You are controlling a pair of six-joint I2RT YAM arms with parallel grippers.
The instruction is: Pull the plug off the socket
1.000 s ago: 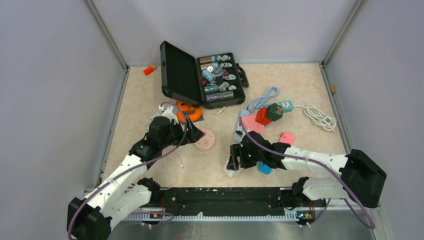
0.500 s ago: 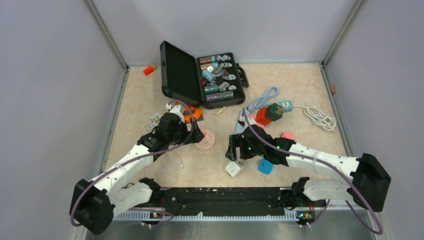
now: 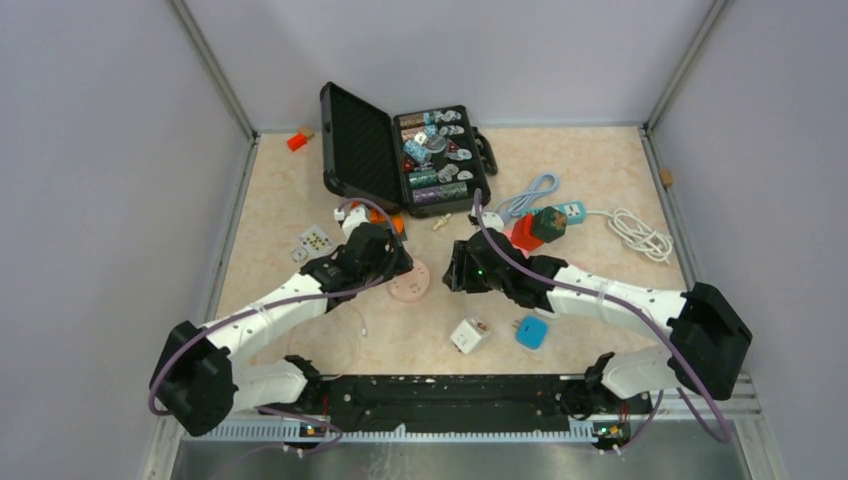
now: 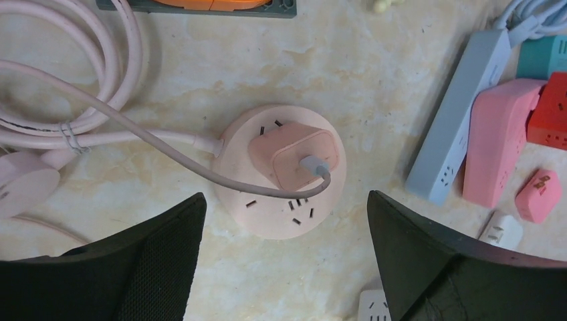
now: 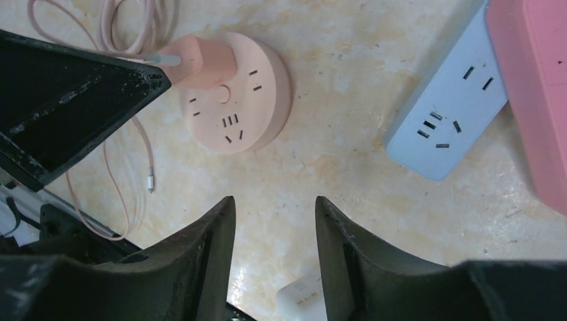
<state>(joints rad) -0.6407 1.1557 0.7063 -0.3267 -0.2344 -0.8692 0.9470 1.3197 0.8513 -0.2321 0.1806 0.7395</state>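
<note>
On the tabletop [image 4: 374, 80], plug [image 4: 291, 154] (in socket [image 4: 234, 184]) lies below left gripper [image 4: 286, 195], jaws spread.

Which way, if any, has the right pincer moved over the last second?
Yes. The right pincer moved up the overhead view, toward the black case, ending beside the round pink socket.

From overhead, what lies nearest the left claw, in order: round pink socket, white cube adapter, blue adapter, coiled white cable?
1. Round pink socket, right by the left gripper.
2. White cube adapter, nearer the front edge.
3. Blue adapter, right of the cube.
4. Coiled white cable, far right.
</note>
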